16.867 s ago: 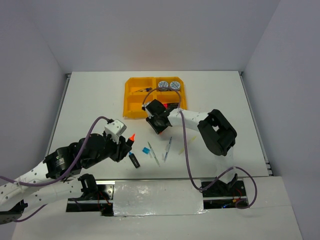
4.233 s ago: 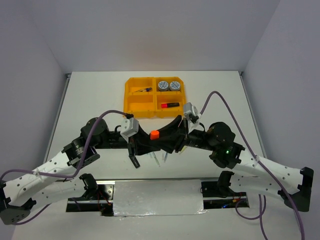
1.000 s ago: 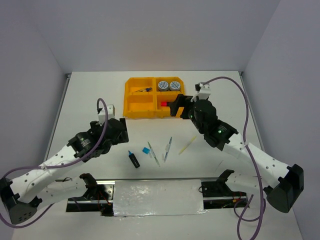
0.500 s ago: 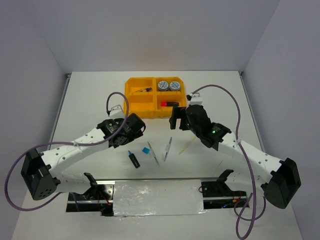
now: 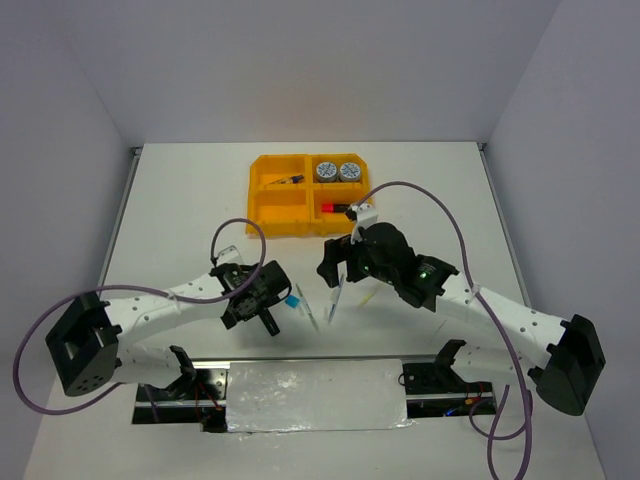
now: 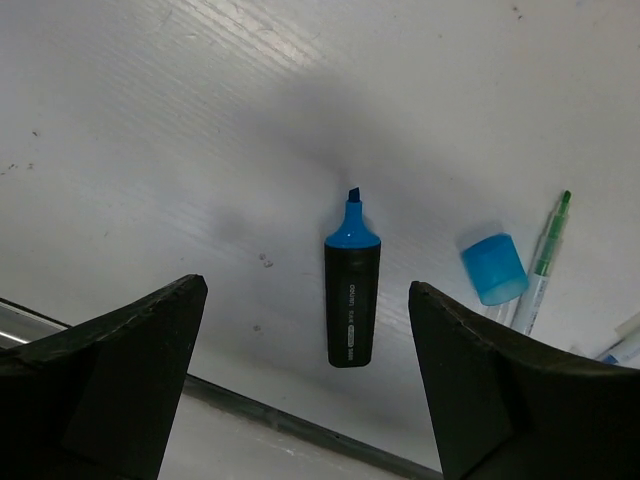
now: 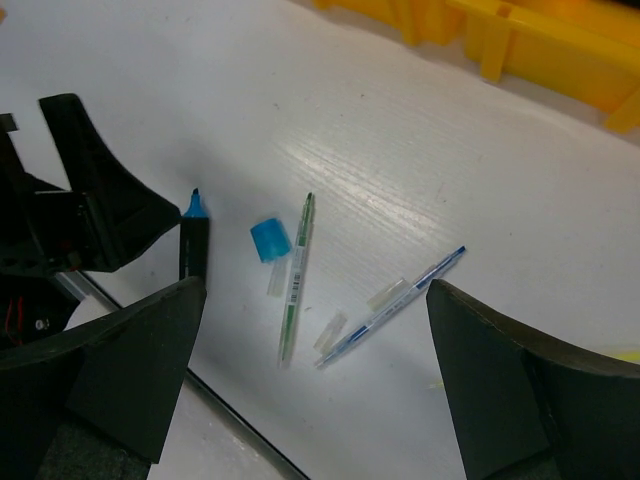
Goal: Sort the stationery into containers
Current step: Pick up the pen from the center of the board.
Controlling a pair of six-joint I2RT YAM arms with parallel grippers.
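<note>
An uncapped black highlighter with a blue tip lies near the table's front edge, and my left gripper hovers open above it, one finger on each side and neither touching. Its blue cap lies just to the right, beside a green pen. My right gripper hangs open and empty above the green pen and a blue pen. The orange-yellow tray holds two tape rolls, a red-capped highlighter and a small dark item.
A yellow pen lies right of the blue pen. Clear pen caps are scattered among the pens. The table's front edge runs just behind the highlighter's tail. My left gripper's black body crowds the left side of the right wrist view.
My left gripper has swung toward the front edge and come down over the blue highlighter. My right gripper has left the tray side and moved left and nearer, over the pens.
</note>
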